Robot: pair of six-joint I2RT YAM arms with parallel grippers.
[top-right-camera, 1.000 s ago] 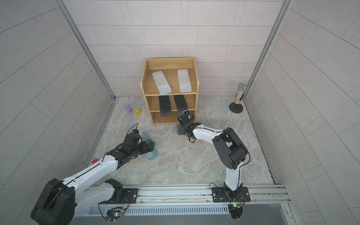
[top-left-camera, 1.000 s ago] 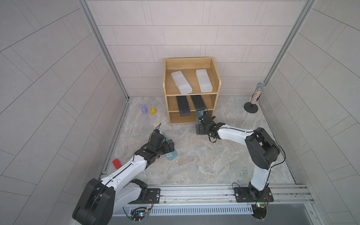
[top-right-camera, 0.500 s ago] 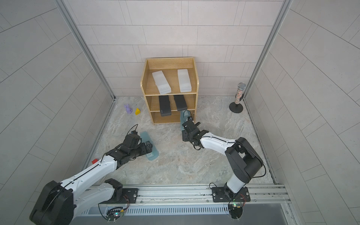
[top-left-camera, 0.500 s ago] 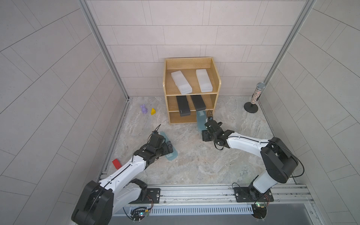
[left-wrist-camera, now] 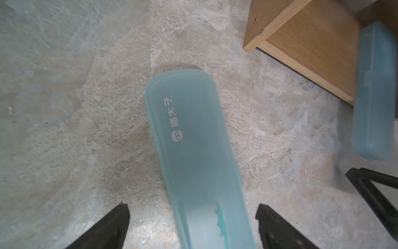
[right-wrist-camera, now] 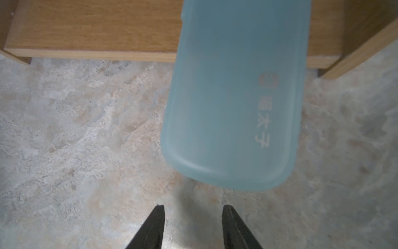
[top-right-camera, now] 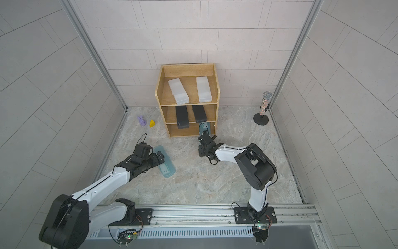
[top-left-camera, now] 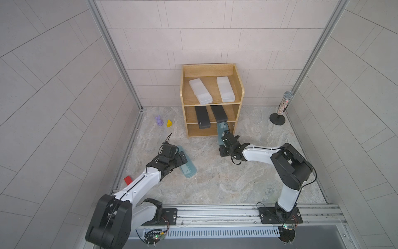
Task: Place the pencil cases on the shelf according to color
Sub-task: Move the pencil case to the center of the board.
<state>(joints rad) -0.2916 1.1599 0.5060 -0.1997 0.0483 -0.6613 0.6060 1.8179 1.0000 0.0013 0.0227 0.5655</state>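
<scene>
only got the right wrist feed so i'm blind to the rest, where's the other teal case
observer: the second teal case lies on the floor in front of the shelf, on the left arm's side.
operator: left claw got it
observer: not yet, the left claw is open, a finger either side of it with gaps.
operator: upper tiers sorted
observer: yes, two white cases on top, two black cases on the middle tier.

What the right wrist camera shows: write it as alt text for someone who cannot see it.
A translucent teal pencil case sticks out of the wooden shelf's bottom tier, its rounded, white-lettered end overhanging the marbled floor. The right gripper's black fingertips sit close together just short of that end, holding nothing.
</scene>
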